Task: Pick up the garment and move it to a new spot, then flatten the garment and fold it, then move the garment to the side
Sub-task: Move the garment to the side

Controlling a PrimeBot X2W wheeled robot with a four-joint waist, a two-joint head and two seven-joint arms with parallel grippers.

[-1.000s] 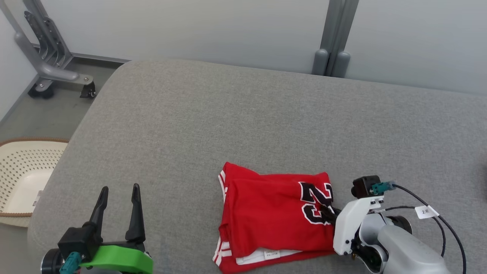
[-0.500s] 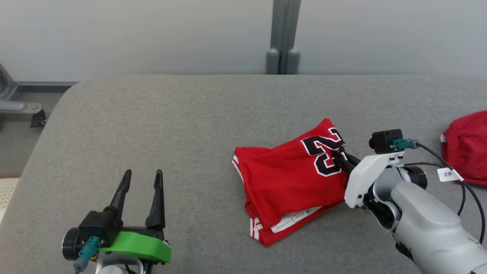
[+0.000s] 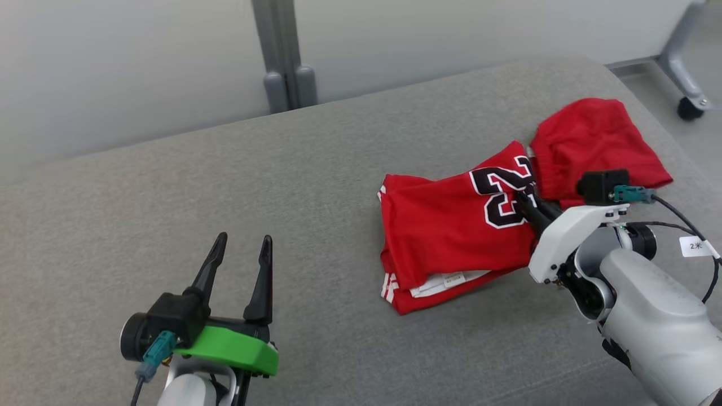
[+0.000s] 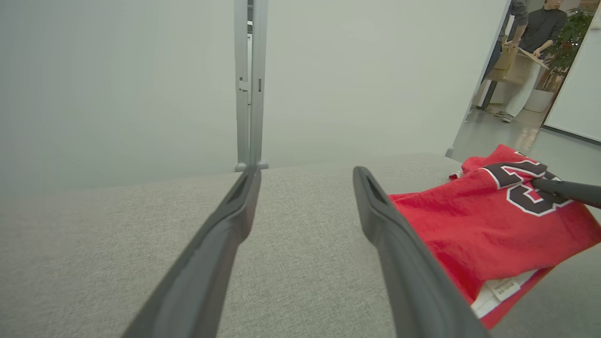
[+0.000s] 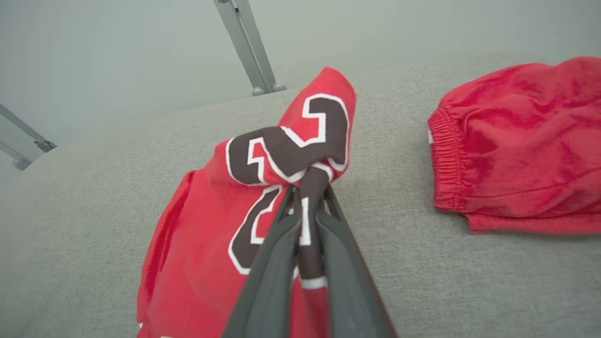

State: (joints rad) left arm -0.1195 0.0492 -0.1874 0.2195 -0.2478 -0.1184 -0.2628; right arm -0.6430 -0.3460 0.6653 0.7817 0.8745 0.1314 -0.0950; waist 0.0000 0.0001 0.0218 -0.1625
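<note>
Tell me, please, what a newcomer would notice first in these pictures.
The folded red garment, right of centre on the grey cushion, with the right hand shut on its numbered corner. Red shorts lie just beyond it; the left hand hangs open at lower left.

Garment (image 3: 451, 237): red jersey, black number outlined in white, white side stripes, white label showing at the near edge. Folded into a rough rectangle of several layers. Lies on the grey padded surface (image 3: 254, 186), right of middle. Numbered edge is bunched and raised; the rest lies flat.
</note>
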